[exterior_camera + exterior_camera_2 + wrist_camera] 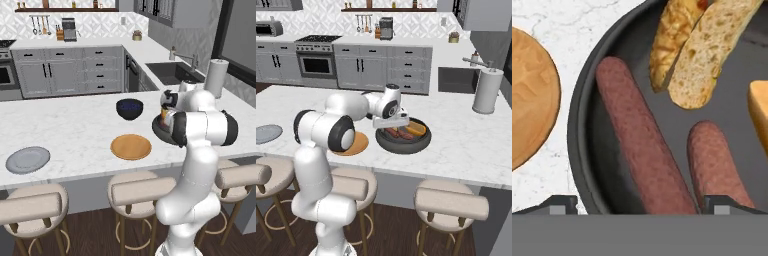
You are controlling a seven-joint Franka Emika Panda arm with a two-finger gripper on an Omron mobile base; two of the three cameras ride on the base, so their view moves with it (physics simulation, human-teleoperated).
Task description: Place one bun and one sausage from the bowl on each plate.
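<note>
Gripper jaws spread wide, pinching nothing, hanging low over the dark bowl; in the hand view one fingertip shows at 7 o'clock and the other at 5 o'clock, with a long sausage running between them from 10 o'clock toward 6 o'clock. A second, shorter sausage lies at 4 o'clock, just beside the first but apart from it. One split bun lies at 12 to 1 o'clock, its halves side by side and touching: the darker-crusted half to the left, the paler half to the right. A further orange-tan piece is cut off at 3 o'clock; cannot tell what it is. Outside the bowl's rim, at 9 o'clock, the orange plate sits bare on the white marble counter, near the bowl but not touching. In the left base view the grey plate lies bare, well apart at 8 o'clock, and a navy bowl stands at 12 o'clock from the orange plate. A paper towel roll stands upright at 2 o'clock from the dark bowl in the right base view.
</note>
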